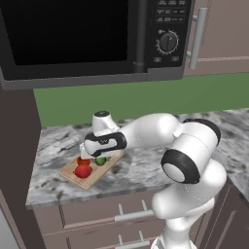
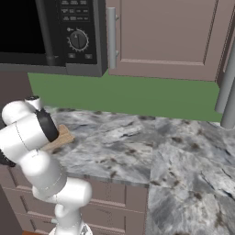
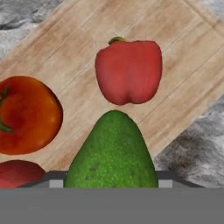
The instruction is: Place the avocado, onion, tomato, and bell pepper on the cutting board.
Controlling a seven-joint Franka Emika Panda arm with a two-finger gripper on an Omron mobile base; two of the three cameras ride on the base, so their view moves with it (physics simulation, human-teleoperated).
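Hand view shows our claw (image 3: 112, 186) clamped on the avocado (image 3: 112, 153) over the cutting board (image 3: 183, 57), where we see the bell pepper (image 3: 128, 71) and tomato (image 3: 28, 114) lying.

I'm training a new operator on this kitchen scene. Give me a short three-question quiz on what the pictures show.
1. True or false: the bell pepper lies on the cutting board.
2. What is the gripper shut on? A) tomato B) avocado C) nothing
3. Fill in: in the hand view, the tomato sits to the ___ of the avocado.

Key: 1 true; 2 B; 3 left.
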